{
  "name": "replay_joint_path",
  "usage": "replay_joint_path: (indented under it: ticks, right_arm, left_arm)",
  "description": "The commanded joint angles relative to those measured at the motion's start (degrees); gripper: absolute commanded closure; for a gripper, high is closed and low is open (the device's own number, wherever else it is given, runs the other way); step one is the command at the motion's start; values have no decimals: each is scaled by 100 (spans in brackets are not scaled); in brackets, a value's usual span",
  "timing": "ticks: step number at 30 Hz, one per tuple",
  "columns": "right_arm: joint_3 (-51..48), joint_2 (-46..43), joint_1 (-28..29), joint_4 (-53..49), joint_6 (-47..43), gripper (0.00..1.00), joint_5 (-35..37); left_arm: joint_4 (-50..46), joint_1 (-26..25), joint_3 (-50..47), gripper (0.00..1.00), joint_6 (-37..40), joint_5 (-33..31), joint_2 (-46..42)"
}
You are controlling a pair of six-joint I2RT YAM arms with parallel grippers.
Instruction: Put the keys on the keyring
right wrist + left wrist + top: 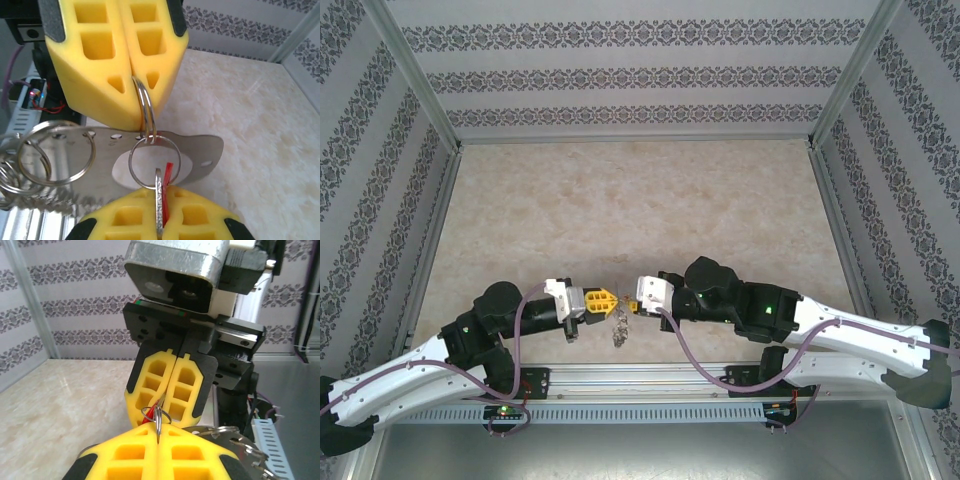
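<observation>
Right hand [160, 212] around red plastic key [168, 175]

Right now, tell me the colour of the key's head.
Red. The key shows best in the right wrist view.

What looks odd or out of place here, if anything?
Nothing is spilled or broken. The odd sight is the keyring, hanging in mid-air above the table: the left pincer pinches a small ring linked to it, while the right pincer pinches the red key.
</observation>
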Motion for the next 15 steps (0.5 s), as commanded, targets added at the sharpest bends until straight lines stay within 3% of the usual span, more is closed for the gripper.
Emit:
replay_joint_path:
  ticks: [1,4,6,15]
  right_arm:
    - [214,99,-68,-315,-45,100,675]
    - [413,307,-184,-508,-9,100,796]
    - [573,481,-293,-648,32,100,828]
    - [1179,1154,-970,-1135,269,100,720]
  left_arm:
    - [45,-58,-22,98,176,-420,-21]
    - [210,-54,-185,72,104,-582,-43]
    - [321,-58,-275,62,80,-600,-56]
    - [378,-58,-587,58,-38,-1435,-181]
